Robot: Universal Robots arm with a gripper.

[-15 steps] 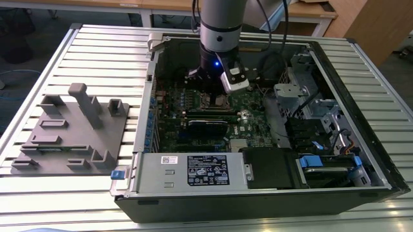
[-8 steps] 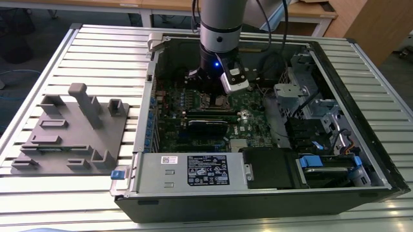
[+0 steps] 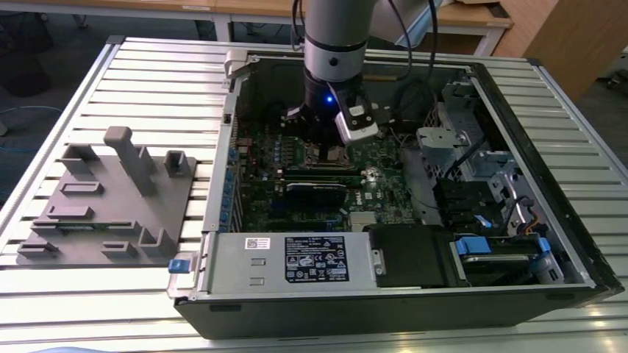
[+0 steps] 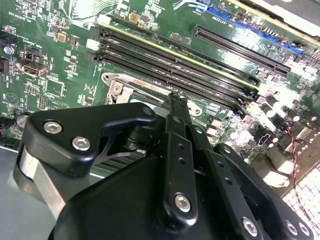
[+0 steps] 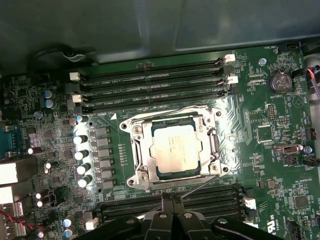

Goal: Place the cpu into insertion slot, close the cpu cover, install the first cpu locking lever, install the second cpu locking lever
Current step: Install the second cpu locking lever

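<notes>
The cpu [image 5: 174, 148] sits in the insertion slot [image 5: 150, 171] with the cpu cover [image 5: 141, 150] closed over it. The gripper [image 5: 170, 201] hovers beside the socket, its fingers [image 5: 165, 204] pressed together, holding nothing.

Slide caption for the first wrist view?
Cpu seated in slot, cover down around it, gripper at the socket's edge.

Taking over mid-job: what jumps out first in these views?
The cpu sits in the insertion slot at the board's middle, with the cpu cover framing it. The gripper hangs just beside the socket, by a thin lever wire. In the exterior view the arm reaches down into the open computer case.
</notes>
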